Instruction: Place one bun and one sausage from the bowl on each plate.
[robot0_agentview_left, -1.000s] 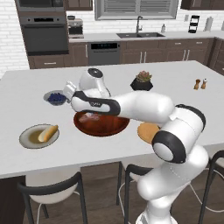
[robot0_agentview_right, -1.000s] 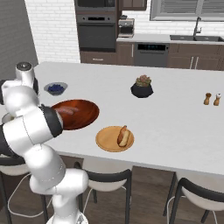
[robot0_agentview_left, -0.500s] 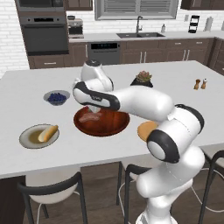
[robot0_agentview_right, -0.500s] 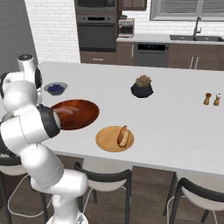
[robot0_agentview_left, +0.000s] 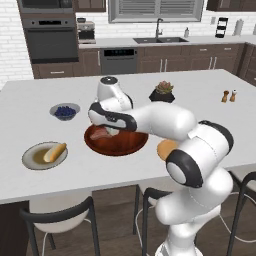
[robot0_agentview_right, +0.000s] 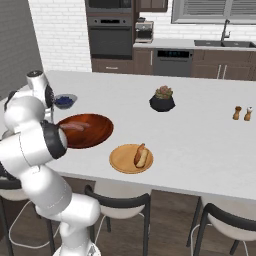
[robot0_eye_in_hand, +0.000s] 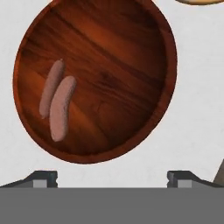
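Observation:
The reddish-brown wooden bowl (robot0_agentview_left: 125, 145) (robot0_agentview_right: 95, 132) (robot0_eye_in_hand: 113, 65) sits mid-counter with two pinkish sausages (robot0_eye_in_hand: 61, 108) (robot0_agentview_right: 74, 126) lying side by side in its left part. My gripper (robot0_eye_in_hand: 112, 177) hangs open above the bowl's near edge, nothing between its fingertips (robot0_eye_in_hand: 43, 176). Left of the bowl, the grey-rimmed plate (robot0_agentview_left: 30, 159) carries a bun (robot0_agentview_left: 55, 152). On the orange-tan plate (robot0_agentview_right: 122, 159) to the bowl's right lie a bun and a sausage (robot0_agentview_right: 141, 155); in the left base view my arm half hides this plate (robot0_agentview_left: 165, 149).
A small grey bowl of blueberries (robot0_agentview_left: 65, 111) (robot0_agentview_right: 65, 101) stands behind the wooden bowl. A potted plant (robot0_agentview_left: 162, 91) (robot0_agentview_right: 163, 99) is further back, with salt and pepper shakers (robot0_agentview_left: 229, 95) (robot0_agentview_right: 242, 113) at the far right. Stools line the counter's near edge.
My arm has swung right and down over the wooden bowl, carrying the hand from the grey plate's side toward the bowl. The gripper stayed open; nothing on the counter moved.

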